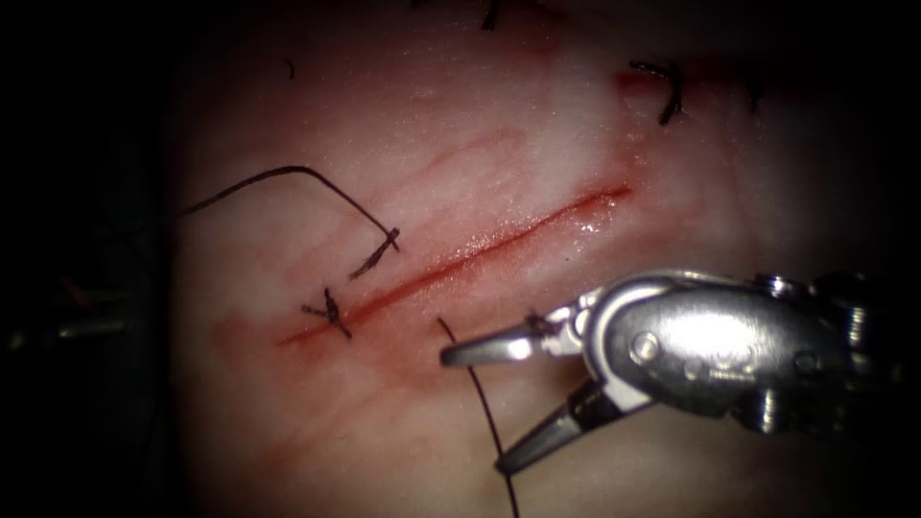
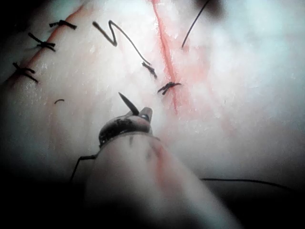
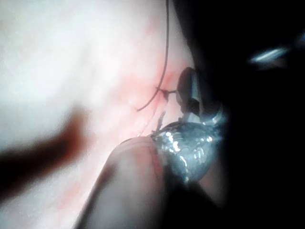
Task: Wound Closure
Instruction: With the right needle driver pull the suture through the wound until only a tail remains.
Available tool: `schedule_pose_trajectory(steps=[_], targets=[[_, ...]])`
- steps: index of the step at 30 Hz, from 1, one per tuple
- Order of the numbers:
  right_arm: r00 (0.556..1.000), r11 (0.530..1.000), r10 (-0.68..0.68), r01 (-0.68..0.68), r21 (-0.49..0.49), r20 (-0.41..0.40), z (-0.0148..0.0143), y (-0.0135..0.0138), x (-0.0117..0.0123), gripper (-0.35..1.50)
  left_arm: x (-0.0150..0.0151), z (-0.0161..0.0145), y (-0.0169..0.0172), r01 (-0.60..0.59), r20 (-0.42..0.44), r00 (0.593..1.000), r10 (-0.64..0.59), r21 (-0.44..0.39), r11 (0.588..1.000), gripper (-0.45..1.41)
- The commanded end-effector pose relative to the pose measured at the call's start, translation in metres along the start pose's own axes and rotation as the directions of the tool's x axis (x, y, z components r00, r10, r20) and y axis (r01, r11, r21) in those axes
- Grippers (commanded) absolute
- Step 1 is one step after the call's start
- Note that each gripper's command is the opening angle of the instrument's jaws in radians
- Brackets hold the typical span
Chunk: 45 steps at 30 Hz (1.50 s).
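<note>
- A surgical training bench, seen close through an endoscope: a spotlit circle fading into dark edges.
- Pale pork-belly tissue [image 1: 537, 125] carries a straight red cut [image 1: 460, 259].
- Knotted black stitches [image 1: 331, 315] cross the cut, with loose thread [image 1: 288, 177] nearby.
- A polished steel robotic needle driver [image 1: 705, 350] enters from the right.

Your tissue [image 1: 537, 125] carries: the cut [image 1: 480, 254]; knotted stitch [image 1: 331, 315] across its left end; loose thread [image 1: 288, 177] left of it.
</note>
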Motion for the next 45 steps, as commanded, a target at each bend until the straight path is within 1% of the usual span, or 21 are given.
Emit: schedule_pose_trajectory(steps=[1, 4, 9, 11, 15, 19, 24, 27, 30, 35, 39, 43, 45], targets=[[1.000, 1.000, -0.013, 0.013, 0.002, 0.003, 0.0010, 0.0006, -0.0017, 1.48, 0.0002, 0.0007, -0.0003, -0.002, -0.002, 1.000, 0.002, 0.002, 1.000, -0.35], [0.999, 0.999, -0.035, 0.035, 0.016, 0.006, 0.0023, 0.0003, -0.0044, 1.48, 0.0002, 0.0007, -0.0003, -0.002, 0.000, 1.000, 0.002, -0.002, 1.000, -0.35], [0.997, 0.998, -0.064, 0.063, 0.008, 0.035, 0.0040, 0.0000, -0.0091, 1.46, 0.0002, 0.0007, -0.0003, -0.002, 0.000, 1.000, 0.002, -0.002, 1.000, -0.35], [0.998, 0.998, -0.056, 0.056, 0.005, 0.042, 0.0044, 0.0001, -0.0106, 1.43, 0.0002, 0.0007, -0.0003, -0.002, 0.000, 1.000, 0.002, -0.002, 1.000, -0.35], [0.998, 0.999, -0.040, 0.040, 0.005, 0.046, 0.0042, 0.0008, -0.0124, 1.38, 0.0002, 0.0007, -0.0003, -0.003, 0.000, 1.000, 0.003, -0.002, 1.000, -0.35], [1.000, 1.000, -0.018, 0.019, -0.010, 0.023, 0.0029, 0.0023, -0.0132, 1.33, 0.0002, 0.0008, -0.0003, -0.003, 0.000, 1.000, 0.003, -0.002, 1.000, -0.35], [0.999, 0.993, 0.011, -0.006, -0.119, 0.038, 0.0003, 0.0042, -0.0133, 1.31, 0.0001, 0.0008, -0.0002, -0.004, 0.002, 1.000, 0.004, -0.002, 1.000, -0.35], [0.999, 0.988, 0.021, -0.016, -0.152, 0.029, -0.0007, 0.0045, -0.0137, 1.31, 0.0001, 0.0009, -0.0002, -0.004, 0.001, 1.000, 0.004, -0.004, 1.000, -0.35], [0.999, 0.986, 0.024, -0.018, -0.164, 0.036, -0.0012, 0.0044, -0.0143, 1.29, 0.0001, 0.0009, -0.0002, -0.004, 0.004, 1.000, 0.004, -0.004, 1.000, -0.35], [0.999, 0.988, 0.017, -0.011, -0.151, 0.035, -0.0006, 0.0034, -0.0153, 1.33, 0.0001, 0.0010, -0.0002, -0.004, 0.004, 1.000, 0.004, -0.007, 1.000, -0.35], [1.000, 0.991, 0.006, -0.003, -0.133, 0.021, 0.0008, 0.0022, -0.0152, 1.33, 0.0001, 0.0010, -0.0002, -0.004, 0.003, 1.000, 0.004, -0.007, 1.000, -0.34], [1.000, 0.998, -0.006, 0.005, -0.068, -0.006, 0.0023, 0.0016, -0.0150, 1.13, 0.0001, 0.0010, -0.0002, -0.004, 0.003, 1.000, 0.004, -0.007, 1.000, -0.34], [1.000, 0.998, -0.008, 0.008, -0.064, -0.006, 0.0030, 0.0016, -0.0151, 1.13, 0.0001, 0.0010, -0.0001, -0.004, 0.003, 1.000, 0.004, -0.007, 1.000, -0.33]])
